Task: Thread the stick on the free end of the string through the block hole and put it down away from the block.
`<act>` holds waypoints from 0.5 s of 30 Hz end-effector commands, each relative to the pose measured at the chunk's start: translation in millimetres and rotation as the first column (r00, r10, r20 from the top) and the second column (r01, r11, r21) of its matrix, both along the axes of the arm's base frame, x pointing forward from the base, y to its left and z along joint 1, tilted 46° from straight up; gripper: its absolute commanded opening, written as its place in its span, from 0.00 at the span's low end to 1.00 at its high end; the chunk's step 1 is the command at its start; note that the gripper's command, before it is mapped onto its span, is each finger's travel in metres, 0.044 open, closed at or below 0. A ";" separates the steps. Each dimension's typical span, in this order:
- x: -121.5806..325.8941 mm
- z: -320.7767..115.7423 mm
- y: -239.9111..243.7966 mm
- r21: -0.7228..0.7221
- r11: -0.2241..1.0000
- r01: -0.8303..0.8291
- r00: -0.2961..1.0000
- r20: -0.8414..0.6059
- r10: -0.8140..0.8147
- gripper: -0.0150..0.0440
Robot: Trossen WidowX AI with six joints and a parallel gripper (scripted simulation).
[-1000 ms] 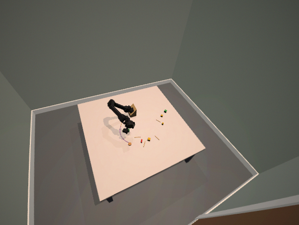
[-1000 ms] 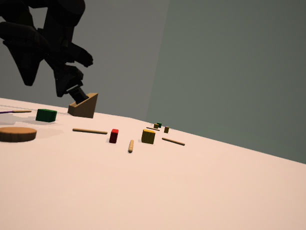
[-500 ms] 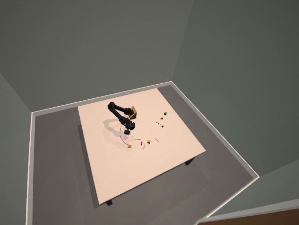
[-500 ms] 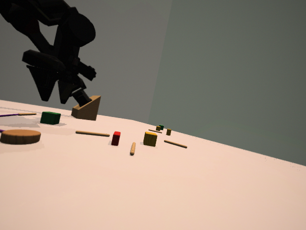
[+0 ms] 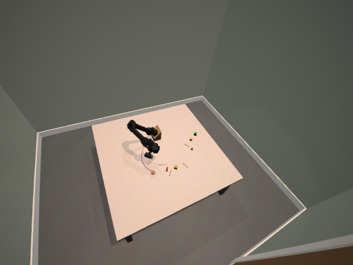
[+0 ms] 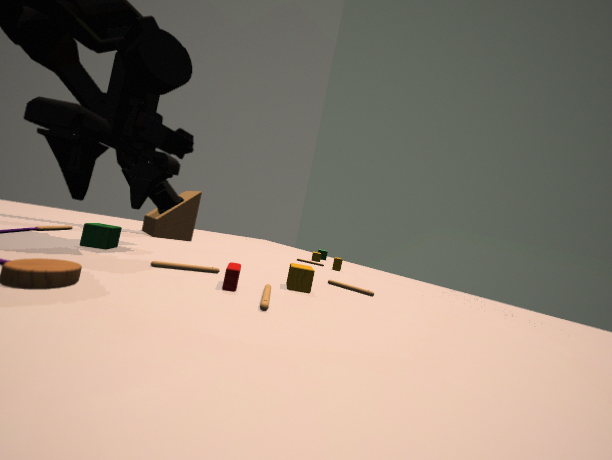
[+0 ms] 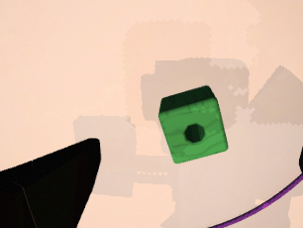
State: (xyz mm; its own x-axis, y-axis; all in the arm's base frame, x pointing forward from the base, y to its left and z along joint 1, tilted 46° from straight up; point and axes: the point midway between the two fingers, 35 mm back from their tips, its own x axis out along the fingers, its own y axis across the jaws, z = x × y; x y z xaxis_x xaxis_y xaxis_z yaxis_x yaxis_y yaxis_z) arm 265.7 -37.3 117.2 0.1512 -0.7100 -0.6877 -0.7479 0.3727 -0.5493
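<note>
The green block (image 5: 151, 156) (image 6: 100, 236) (image 7: 210, 141) stands on the table, with a round dark hole in its bright face toward the wrist camera. My gripper (image 6: 106, 202) (image 7: 206, 153) is open and empty above the block, with the block between the fingertips in the wrist view. The string's stick (image 5: 143, 149) (image 6: 56, 228) lies on the table beyond the block in the exterior view. The purple string (image 5: 142, 160) (image 6: 17, 230) (image 7: 267, 204) curves past the block to the round wooden button (image 5: 153, 173) (image 6: 41, 274). The hole's far end is hidden.
A loose stick (image 5: 162, 164) (image 6: 185, 267), a red piece (image 5: 166, 169) (image 6: 231, 277), a yellow block (image 5: 176, 167) (image 6: 300, 278) and other sticks lie toward the exterior camera. A wooden wedge (image 5: 157, 136) (image 6: 175, 222) is at the arm's base. Small blocks lie farther off.
</note>
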 end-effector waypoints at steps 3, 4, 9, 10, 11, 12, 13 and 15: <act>-2.3 3.2 2.4 0.204 0.890 0.408 0.785 0.419 -0.456 1.00; -2.5 3.7 2.6 0.246 0.858 0.450 0.723 0.463 -0.512 1.00; -3.7 5.9 4.1 0.457 0.679 0.575 0.371 0.594 -0.714 1.00; -3.9 6.2 4.2 0.481 0.656 0.581 0.327 0.600 -0.730 1.00; -4.0 6.4 4.4 0.505 0.634 0.586 0.283 0.605 -0.744 1.00; -4.2 6.9 4.6 0.529 0.611 0.589 0.239 0.609 -0.757 1.00; -4.4 7.1 4.8 0.553 0.588 0.590 0.193 0.611 -0.768 1.00; -4.6 7.5 5.0 0.601 0.541 0.588 0.101 0.609 -0.786 1.00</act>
State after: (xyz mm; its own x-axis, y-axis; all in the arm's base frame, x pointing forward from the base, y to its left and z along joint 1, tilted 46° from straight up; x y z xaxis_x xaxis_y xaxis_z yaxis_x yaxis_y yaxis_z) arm 262.5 -35.7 118.7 0.1471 -0.7118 -0.6868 -0.1464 0.6710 -0.7268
